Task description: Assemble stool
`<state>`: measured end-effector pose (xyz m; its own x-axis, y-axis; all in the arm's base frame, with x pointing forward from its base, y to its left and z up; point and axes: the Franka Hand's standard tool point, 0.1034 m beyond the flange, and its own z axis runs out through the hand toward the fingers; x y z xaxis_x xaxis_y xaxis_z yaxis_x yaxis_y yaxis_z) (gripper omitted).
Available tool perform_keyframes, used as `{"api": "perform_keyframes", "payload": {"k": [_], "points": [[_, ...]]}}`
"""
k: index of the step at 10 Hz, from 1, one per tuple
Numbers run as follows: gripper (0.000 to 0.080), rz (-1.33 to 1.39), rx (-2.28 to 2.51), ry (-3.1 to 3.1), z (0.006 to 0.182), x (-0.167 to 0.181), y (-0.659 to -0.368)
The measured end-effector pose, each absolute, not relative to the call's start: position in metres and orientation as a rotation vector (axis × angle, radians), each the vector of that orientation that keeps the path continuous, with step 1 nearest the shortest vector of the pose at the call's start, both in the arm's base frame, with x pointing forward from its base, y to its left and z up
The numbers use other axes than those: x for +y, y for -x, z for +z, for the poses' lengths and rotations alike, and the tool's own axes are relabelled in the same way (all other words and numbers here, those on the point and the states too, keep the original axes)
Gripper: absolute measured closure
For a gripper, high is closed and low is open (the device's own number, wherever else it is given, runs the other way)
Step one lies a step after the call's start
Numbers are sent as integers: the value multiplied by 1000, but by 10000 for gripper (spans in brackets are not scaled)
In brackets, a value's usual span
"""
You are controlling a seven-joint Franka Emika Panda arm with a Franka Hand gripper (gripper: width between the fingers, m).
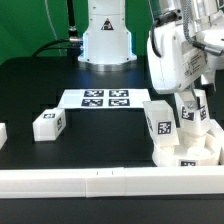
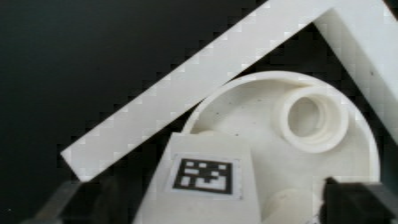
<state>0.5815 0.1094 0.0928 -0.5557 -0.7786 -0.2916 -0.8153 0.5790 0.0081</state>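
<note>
Black gripper point(image 2: 217, 200) released — jaws wide of the white tagged block leg point(image 2: 210, 172) upright on the round white plastic seat point(image 2: 285, 120).

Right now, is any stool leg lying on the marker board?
No: the marker board bears only its tags; a loose leg sits off it on the table.

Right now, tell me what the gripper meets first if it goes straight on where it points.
Probably the tagged leg, which the open gripper straddles, with the seat behind it; depth is unclear.
</note>
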Motion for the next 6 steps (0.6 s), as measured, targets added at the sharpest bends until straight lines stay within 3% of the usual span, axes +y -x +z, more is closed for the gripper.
{"api": "perform_keyframes", "payload": {"k": [2,6], "points": [[157,207,2510,1335,110,113,-583],[150,156,2295,1674,105,114,-580]]}}
